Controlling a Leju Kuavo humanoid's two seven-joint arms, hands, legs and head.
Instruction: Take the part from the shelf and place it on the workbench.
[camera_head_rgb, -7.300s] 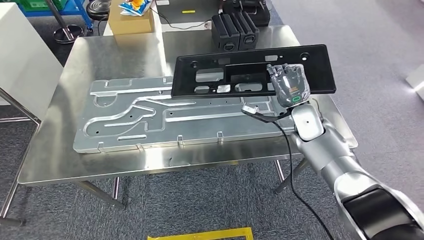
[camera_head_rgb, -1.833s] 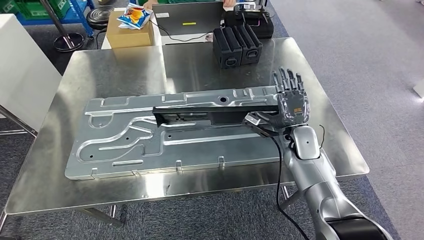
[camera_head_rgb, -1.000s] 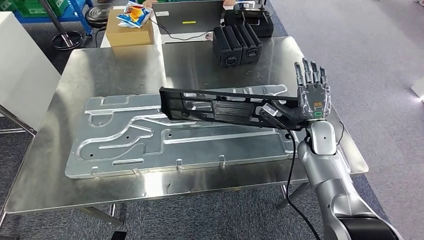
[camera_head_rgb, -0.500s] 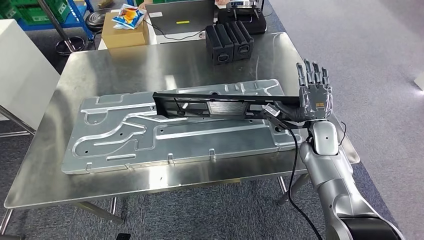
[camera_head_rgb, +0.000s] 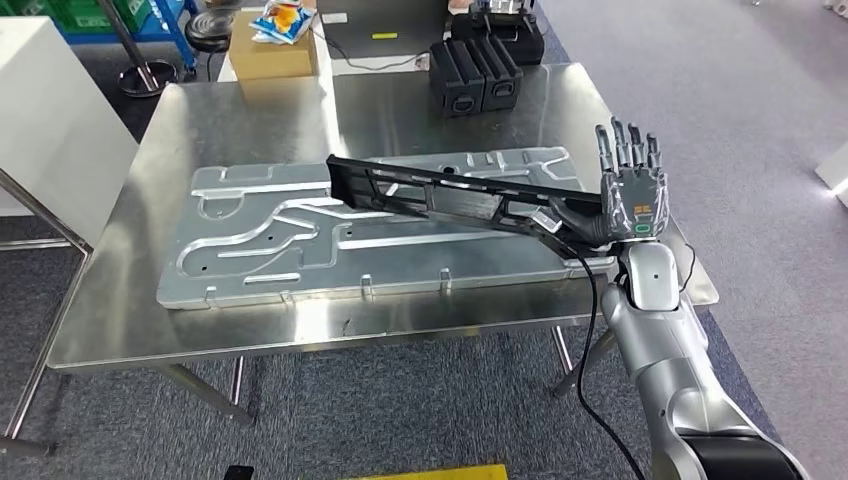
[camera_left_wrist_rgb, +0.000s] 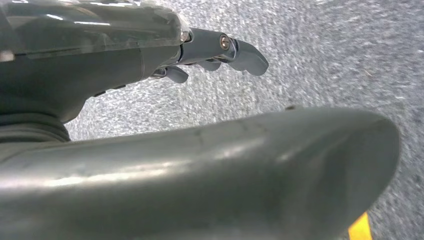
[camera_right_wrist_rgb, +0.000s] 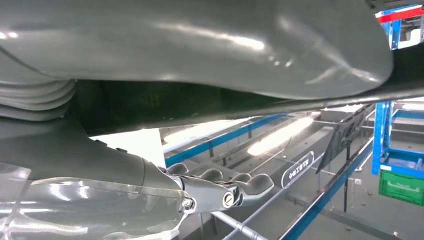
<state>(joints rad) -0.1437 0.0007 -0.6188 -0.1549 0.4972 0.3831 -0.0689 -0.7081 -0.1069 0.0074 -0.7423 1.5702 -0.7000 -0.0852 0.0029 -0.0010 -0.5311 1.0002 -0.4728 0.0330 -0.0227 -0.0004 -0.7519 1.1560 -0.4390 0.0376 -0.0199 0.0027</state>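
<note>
Right now we have the black part (camera_head_rgb: 450, 198) pinched at its near end between the thumb and palm of our right hand (camera_head_rgb: 628, 195), the other fingers (camera_head_rgb: 625, 148) standing straight up. The part slants over the grey metal plate (camera_head_rgb: 300, 250), its far end low near the plate's middle, its held end raised above the counter's (camera_head_rgb: 250, 120) right edge. To finish well, we judge the held end should come down level onto the plate before the thumb lets go, so nothing drops or skids. Our left hand (camera_left_wrist_rgb: 150, 55) hangs over grey carpet, its fingers lightly curled on nothing. At the counter's far edge sit 2 black cases (camera_head_rgb: 478, 78); a cardboard box (camera_head_rgb: 270, 55) stands beyond.
</note>
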